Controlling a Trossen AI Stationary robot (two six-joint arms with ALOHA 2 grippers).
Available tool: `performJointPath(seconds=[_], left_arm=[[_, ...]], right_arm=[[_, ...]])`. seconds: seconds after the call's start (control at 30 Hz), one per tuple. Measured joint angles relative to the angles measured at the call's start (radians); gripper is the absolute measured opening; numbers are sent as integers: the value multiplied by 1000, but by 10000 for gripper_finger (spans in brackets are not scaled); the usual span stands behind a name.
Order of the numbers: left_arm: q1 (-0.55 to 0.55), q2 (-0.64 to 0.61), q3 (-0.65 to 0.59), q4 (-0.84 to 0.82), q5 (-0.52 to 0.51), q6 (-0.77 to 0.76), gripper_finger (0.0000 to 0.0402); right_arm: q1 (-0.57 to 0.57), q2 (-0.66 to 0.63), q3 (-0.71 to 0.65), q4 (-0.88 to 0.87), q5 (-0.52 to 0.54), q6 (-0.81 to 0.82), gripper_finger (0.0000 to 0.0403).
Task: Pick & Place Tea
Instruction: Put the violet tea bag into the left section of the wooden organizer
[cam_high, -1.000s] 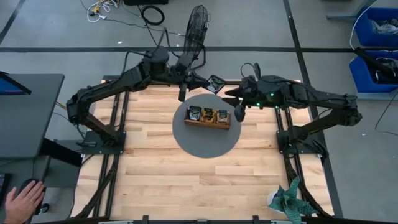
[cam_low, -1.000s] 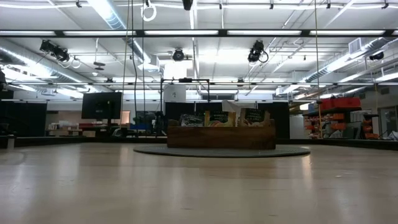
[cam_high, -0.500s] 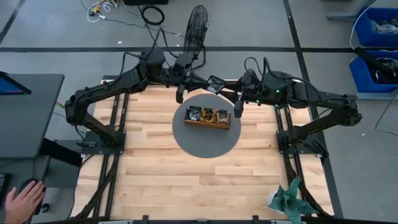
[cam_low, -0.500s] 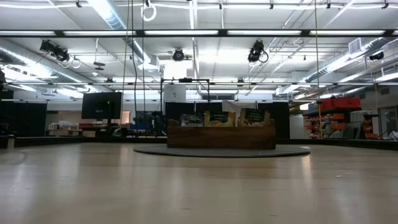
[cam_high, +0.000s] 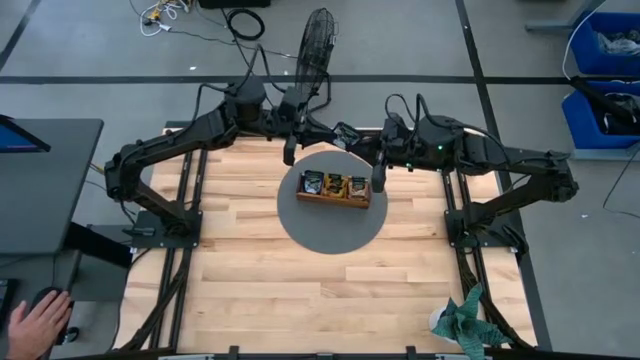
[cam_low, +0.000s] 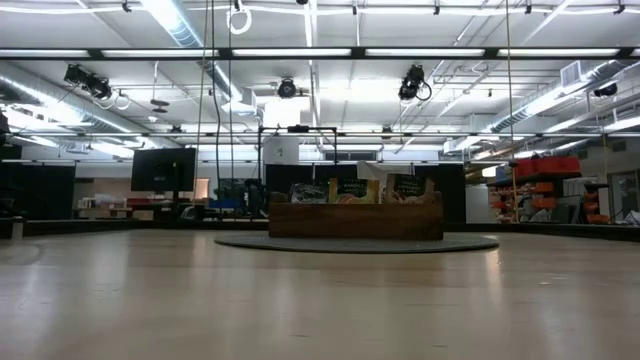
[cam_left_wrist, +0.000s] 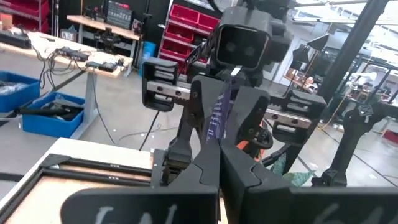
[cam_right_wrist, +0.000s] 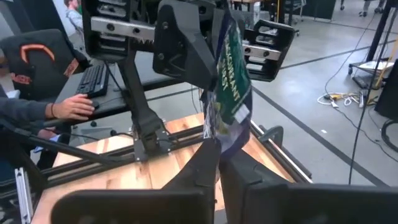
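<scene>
A green tea sachet (cam_right_wrist: 231, 74) hangs in mid-air above the desk's (cam_high: 250, 260) far edge, pinched from both sides: the left gripper (cam_right_wrist: 208, 68) and the right gripper (cam_left_wrist: 217, 118) both have their jaws clamped on it. More sachets (cam_high: 335, 184) stand in the wooden tray (cam_high: 334, 197) on a grey round mat (cam_high: 330, 230) just nearer.

wooden tray (cam_high: 334, 198) on grey round mat (cam_high: 331, 228) | fan (cam_high: 317, 40) | blue bins (cam_high: 604, 75)
</scene>
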Motion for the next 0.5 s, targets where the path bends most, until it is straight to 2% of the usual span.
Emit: performJointPath(seconds=[0.17, 0.4, 0.5], left_arm=[[7, 1, 0, -46, 3, -20, 13], [61, -6, -1, -152, 24, 11, 55], [71, -6, -1, -177, 31, 30, 72]], right_arm=[[0, -11, 0, -59, 2, 9, 4], [-2, -13, 0, -239, 3, 57, 1], [-13, 0, 0, -298, -32, 70, 1]])
